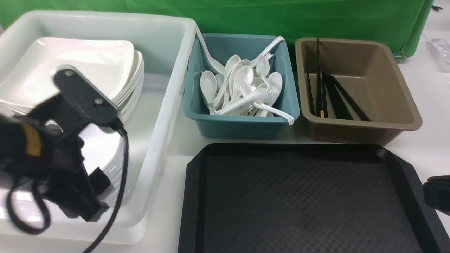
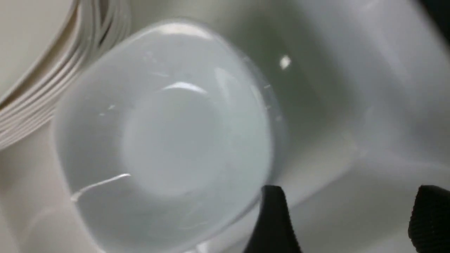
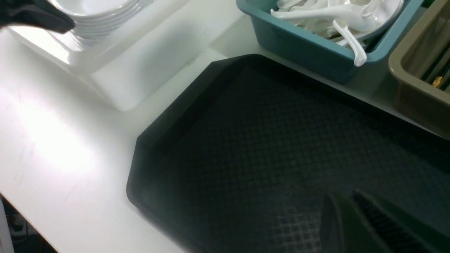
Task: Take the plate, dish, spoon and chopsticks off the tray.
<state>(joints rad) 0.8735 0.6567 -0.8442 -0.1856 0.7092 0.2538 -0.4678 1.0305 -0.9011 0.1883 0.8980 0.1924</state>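
Green cloth [image 1: 246, 17] behind white tabletop [image 3: 35, 175]; bright glare on tabletop.

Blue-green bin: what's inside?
A heap of white spoons, some handles poking over the rim. The bin's floor and the lowest spoons are covered.

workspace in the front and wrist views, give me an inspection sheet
surface: white table, glare patch on it
tray: black, nothing seen on its visible floor
plates: stack in the white tub
dishes: stack in the same tub, beside the plates
spoons: heap in the blue bin, some handles over the rim
chopsticks: several in the brown bin
clutter: clear plastic item at the far right
left gripper: open, over the tub
right gripper: over the tray, fingertips close together
cables: black cable looping from the left arm
surroundings: green cloth behind the bins
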